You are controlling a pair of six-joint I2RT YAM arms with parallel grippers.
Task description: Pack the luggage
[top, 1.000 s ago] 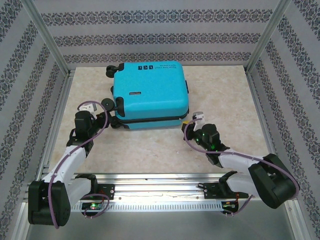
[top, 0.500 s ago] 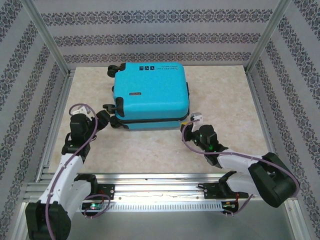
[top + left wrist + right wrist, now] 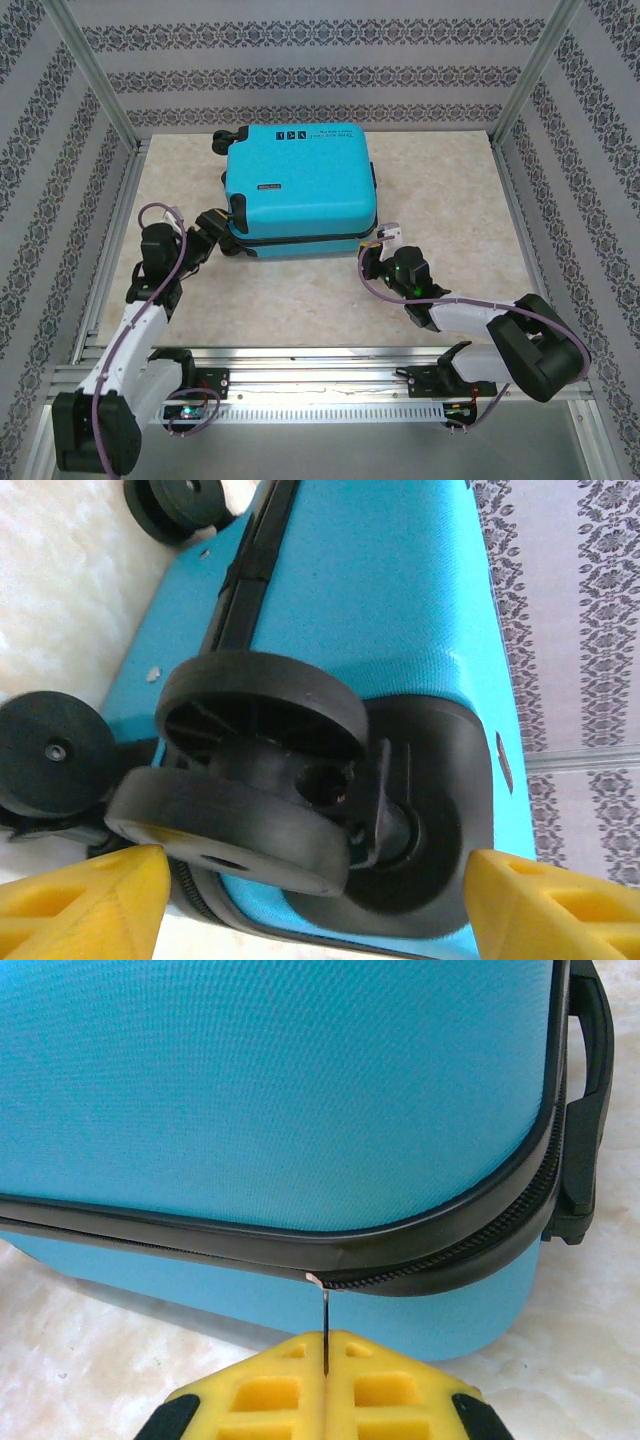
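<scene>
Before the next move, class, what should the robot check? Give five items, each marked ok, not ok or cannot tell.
1. Right gripper shut on the zip pull: ok, the thin tab sits pinched between its fingers.
2. Left gripper clamping the wheel to steady things: not ok, its jaws stand open on either side.
3. Suitcase lying flat on the table, lid down: ok.
4. Zip closed all the way round: cannot tell, the far side is hidden.
5. Handle apart from the right gripper: ok.
</scene>
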